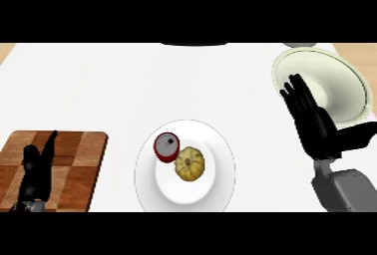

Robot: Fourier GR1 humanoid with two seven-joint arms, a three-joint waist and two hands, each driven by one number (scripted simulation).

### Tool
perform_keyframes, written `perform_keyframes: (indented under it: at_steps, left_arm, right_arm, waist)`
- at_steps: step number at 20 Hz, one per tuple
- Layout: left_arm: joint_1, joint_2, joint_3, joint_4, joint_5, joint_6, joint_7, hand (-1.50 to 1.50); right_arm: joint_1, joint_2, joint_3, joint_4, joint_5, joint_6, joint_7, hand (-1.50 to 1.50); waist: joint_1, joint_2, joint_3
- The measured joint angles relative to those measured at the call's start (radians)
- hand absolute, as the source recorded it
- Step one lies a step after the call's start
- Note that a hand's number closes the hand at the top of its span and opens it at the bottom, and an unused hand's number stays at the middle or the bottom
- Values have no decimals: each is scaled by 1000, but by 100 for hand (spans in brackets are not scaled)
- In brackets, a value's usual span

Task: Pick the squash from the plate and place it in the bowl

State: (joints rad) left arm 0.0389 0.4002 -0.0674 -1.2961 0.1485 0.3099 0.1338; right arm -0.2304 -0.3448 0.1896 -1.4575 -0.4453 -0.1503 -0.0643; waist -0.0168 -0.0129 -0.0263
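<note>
1. Left hand (pixel 35 167) rested open, fingers straight, over the cutting board (pixel 74 149); idle, holding nothing.
2. Squash (pixel 191 163) lay on the plate (pixel 221 144), touching a red-rimmed object (pixel 167 147) at its upper left. Risk, as judged: a reach from the right could nudge that neighbour or slide the squash off-centre.
3. Right hand (pixel 309 119) was open, fingers spread and straight, empty, overlapping the bowl (pixel 346 74). The squash sat well apart, to the hand's lower left.
</note>
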Motion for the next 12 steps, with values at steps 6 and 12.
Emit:
perform_keyframes:
  at_steps: [6, 12]
  left_arm:
    - [625, 136, -39, -475, 13, -23, 218, 0]
    - [756, 148, 17, -550, 24, -5, 226, 0]
  right_arm:
    - [-74, 82, 223, -35, 96, 48, 52, -150]
    - [-172, 29, 350, -37, 329, 9, 55, -150]
  waist:
    - [112, -43, 76]
    - [49, -82, 32]
